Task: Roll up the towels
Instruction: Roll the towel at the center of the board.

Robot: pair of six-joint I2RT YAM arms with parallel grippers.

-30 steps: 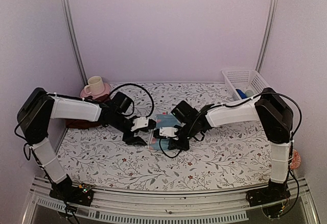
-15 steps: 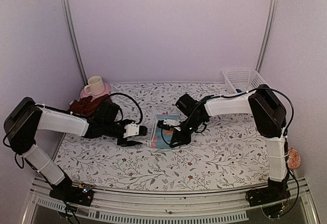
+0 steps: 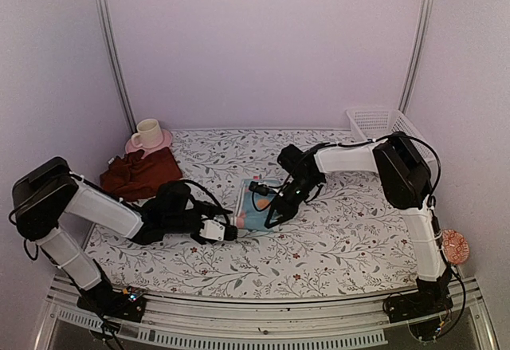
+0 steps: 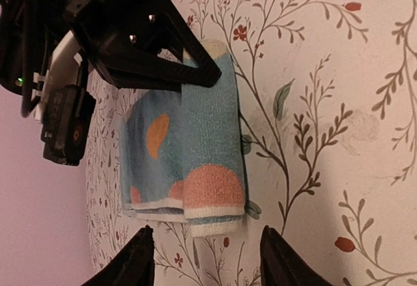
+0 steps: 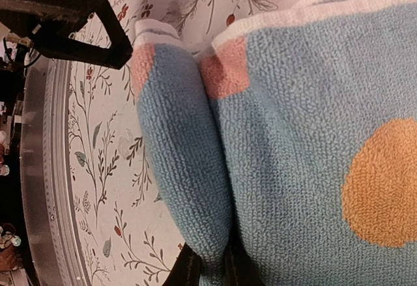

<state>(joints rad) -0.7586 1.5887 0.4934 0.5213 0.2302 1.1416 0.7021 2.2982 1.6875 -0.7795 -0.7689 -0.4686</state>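
Note:
The light-blue towel with orange and pink patches lies partly rolled on the floral cover. In the left wrist view its rolled end faces me. My right gripper is shut on a fold of this towel, whose blue pile fills the right wrist view, with the pinch low in that view. My left gripper is open and empty, its tips just short of the towel's near-left end. The maroon towel lies crumpled at the far left.
A cream cup on a pink saucer stands behind the maroon towel. A white basket sits at the back right. Metal posts flank the back wall. A metal rail runs along the table's near edge.
My left arm has turned, its tips still by the blue towel's near-left end, uncovering the maroon towel. My right gripper is still over the blue towel and holds its fold.

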